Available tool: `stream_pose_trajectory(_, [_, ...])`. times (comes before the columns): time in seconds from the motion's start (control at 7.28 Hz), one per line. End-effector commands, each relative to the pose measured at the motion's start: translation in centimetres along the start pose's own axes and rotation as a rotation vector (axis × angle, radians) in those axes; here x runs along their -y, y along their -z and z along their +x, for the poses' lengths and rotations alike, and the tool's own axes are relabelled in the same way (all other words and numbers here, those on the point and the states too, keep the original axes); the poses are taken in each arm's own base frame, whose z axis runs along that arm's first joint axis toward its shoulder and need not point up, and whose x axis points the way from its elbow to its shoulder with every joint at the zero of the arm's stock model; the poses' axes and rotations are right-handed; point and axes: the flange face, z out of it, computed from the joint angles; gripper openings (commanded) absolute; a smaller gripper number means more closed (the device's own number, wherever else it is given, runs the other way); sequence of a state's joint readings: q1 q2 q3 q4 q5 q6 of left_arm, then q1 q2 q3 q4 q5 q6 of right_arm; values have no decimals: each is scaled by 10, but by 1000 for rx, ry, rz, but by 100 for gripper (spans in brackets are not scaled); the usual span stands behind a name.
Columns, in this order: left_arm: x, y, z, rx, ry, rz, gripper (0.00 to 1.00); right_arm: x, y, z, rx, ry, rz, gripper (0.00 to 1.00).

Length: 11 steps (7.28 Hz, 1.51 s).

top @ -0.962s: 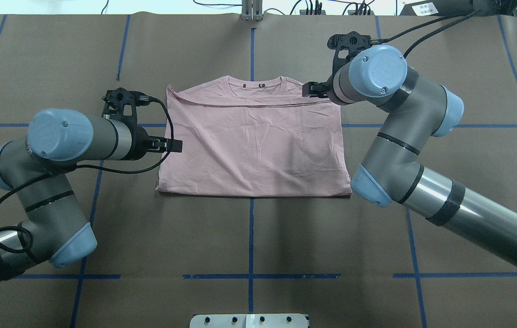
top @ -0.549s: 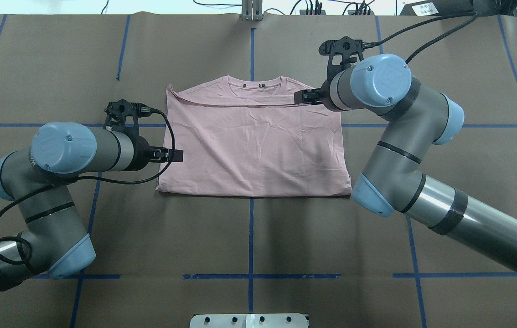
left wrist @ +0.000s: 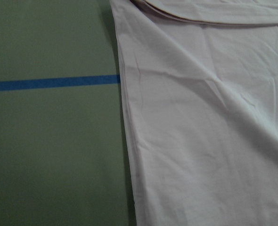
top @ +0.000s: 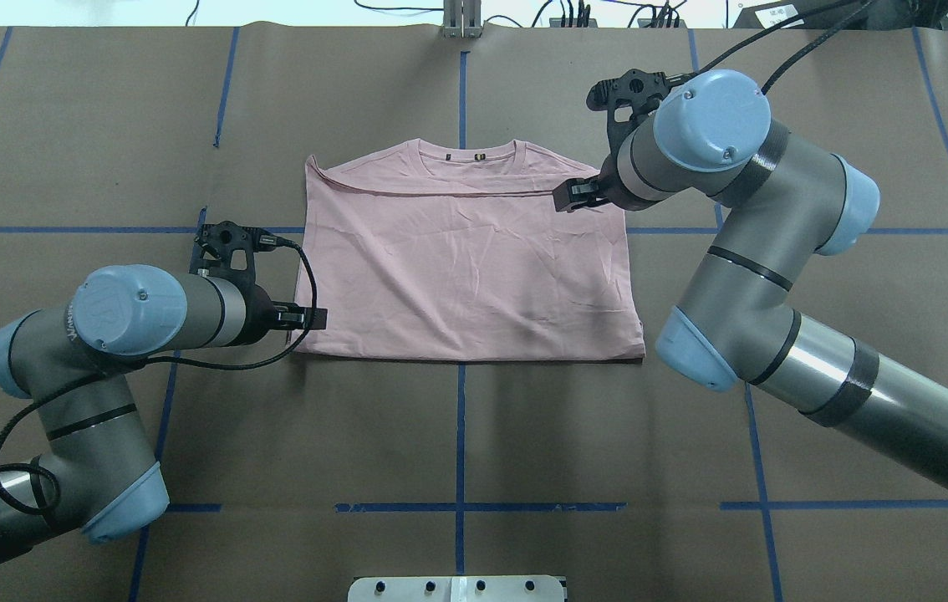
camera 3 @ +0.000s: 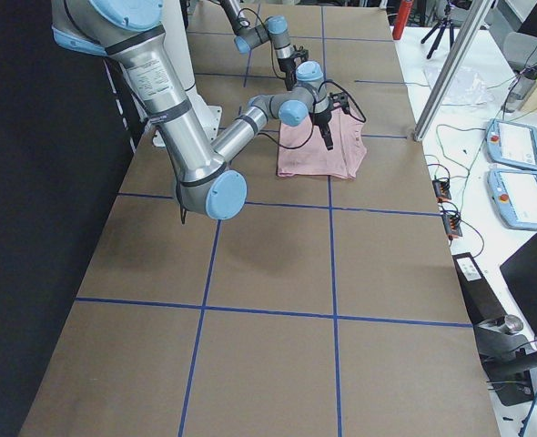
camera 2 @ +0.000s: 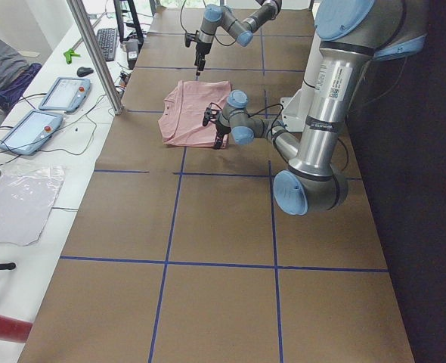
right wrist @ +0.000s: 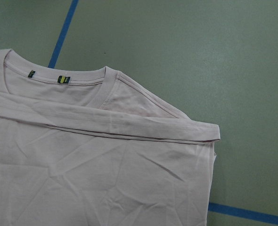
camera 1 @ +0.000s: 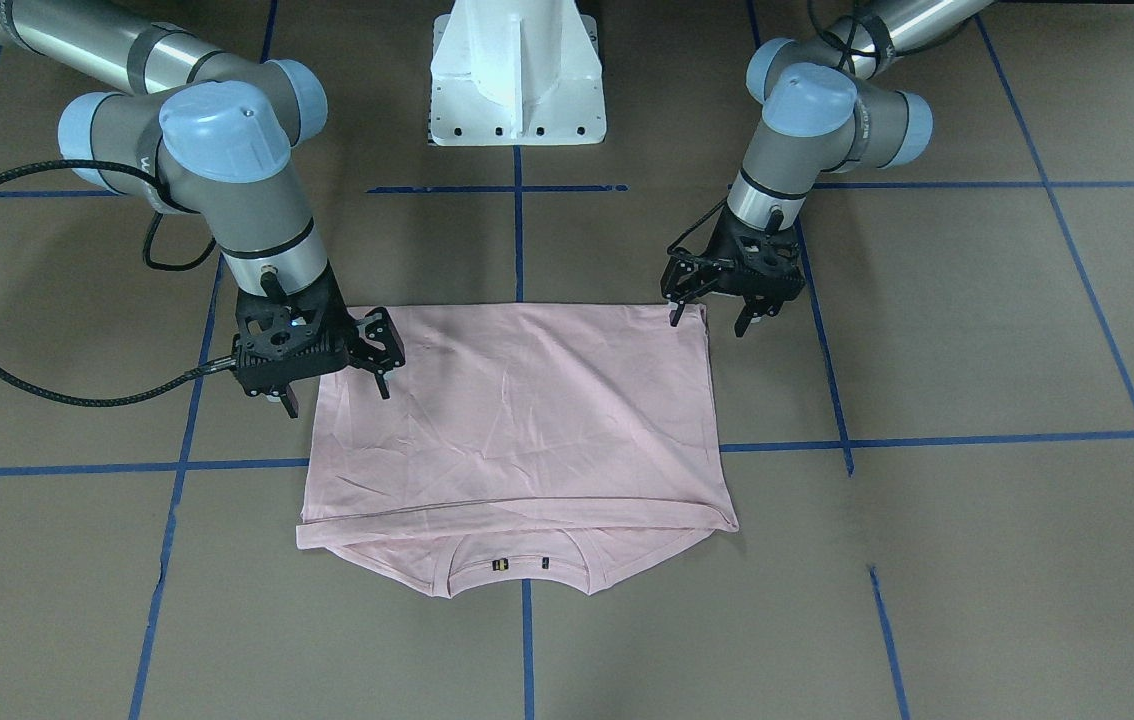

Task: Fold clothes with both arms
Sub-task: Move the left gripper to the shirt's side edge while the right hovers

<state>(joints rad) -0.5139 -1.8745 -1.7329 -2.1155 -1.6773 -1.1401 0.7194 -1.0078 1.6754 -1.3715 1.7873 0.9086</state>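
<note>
The pale pink T-shirt (top: 466, 267) lies flat in the middle of the brown counter (top: 524, 435). It is folded into a rough rectangle, its lower part doubled up toward the neck. The collar (right wrist: 103, 89) pokes out past the fold on the side away from the robot. The face turned up is plain pink and lightly creased.

Only the front-facing view shows the fingers clearly. The left gripper (camera 1: 707, 322) hangs low at the shirt's near corner on the robot's left. Its fingers are apart, one over the cloth edge and the other over bare counter; I cannot tell whether either touches. The right gripper (camera 1: 337, 400) also has its fingers spread and holds nothing, above the shirt's right side. From overhead both grippers are partly hidden by their wrists, and the spread is hard to read.

The wrist views show no fingers, only cloth. The right one looks down on the collar, two small labels (right wrist: 63, 79) inside it, and the folded edge (right wrist: 129, 129) ending at the shirt's right corner. The left one shows the shirt's straight left edge, with a blue tape line (left wrist: 54, 83) running up to it.
</note>
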Motion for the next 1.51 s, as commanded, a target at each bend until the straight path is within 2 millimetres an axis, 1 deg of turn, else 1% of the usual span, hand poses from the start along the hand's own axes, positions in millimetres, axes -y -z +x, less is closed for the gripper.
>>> stream_pose_trajectory(0.0, [-9,-3,4,-2,5,-13,49,0,4,0,1,-3,4,100])
stream_pose_trajectory(0.41, [-15,-5,8,-6,-1,-22,49,2,3,6,-7,-10,6,100])
stream_pose_trajectory(0.55, [-17,-5,8,-7,-3,-26,47,1,3,5,-7,-9,5,100])
stream_pose_trajectory(0.69, [-19,-5,9,-8,-3,-30,30,1,1,7,-12,-11,4,100])
stream_pose_trajectory(0.82, [-19,-5,10,-8,-3,-30,0,0,0,10,-16,-11,5,100])
stream_pose_trajectory(1.1, [-30,-8,-20,32,-22,-44,0,-1,-2,15,-20,-3,5,100])
stream_pose_trajectory(1.24, [-14,-6,-36,54,-97,-23,0,-2,-2,15,-20,-4,5,100])
stream_pose_trajectory(1.37, [29,0,-71,106,-163,26,0,-2,-4,16,-21,-4,4,100])
